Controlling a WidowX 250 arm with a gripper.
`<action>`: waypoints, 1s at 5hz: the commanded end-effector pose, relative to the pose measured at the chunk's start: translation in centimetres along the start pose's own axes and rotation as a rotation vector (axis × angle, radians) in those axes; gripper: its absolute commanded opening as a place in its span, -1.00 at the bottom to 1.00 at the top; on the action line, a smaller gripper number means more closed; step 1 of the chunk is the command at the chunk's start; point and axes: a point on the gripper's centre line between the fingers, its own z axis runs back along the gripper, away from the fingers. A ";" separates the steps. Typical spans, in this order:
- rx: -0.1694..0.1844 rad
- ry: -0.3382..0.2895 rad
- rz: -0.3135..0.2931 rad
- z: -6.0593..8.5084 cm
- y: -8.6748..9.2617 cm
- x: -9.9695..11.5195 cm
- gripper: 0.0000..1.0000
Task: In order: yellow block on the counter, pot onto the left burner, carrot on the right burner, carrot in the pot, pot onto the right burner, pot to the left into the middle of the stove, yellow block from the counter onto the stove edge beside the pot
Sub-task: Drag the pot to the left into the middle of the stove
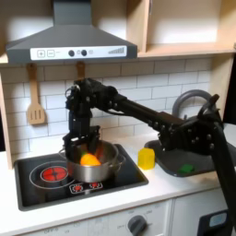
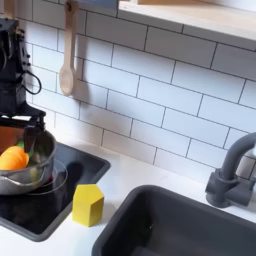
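I see the gripper (image 1: 83,141) hanging over the pot (image 1: 100,164) on the stove (image 1: 41,180), low at the pot's rim. The fingers are spread, though they are dark and blurred against the arm. In the second exterior view the arm's black head stands at the nine o'clock edge, above the pot (image 2: 30,165).

The carrot (image 1: 88,159) lies inside the pot, orange against the steel; in the second exterior view it (image 2: 13,158) sits toward the pot's nine o'clock side. In the first exterior view the pot stands over the stove's three o'clock half, and a red ringed burner (image 1: 53,172) lies bare at its nine o'clock.

The yellow block (image 1: 147,158) stands upright on the table (image 1: 138,195), off the stove at the pot's three o'clock — between stove and sink (image 2: 190,225). A wooden spoon (image 2: 67,60) hangs on the tiled wall. No writing is legible.
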 end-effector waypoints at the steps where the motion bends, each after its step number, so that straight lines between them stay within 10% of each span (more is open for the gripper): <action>1: 0.001 -0.006 0.012 0.1 0.2 0.6 1.00; 5: -0.027 -0.059 -0.072 2.3 -1.5 -2.1 1.00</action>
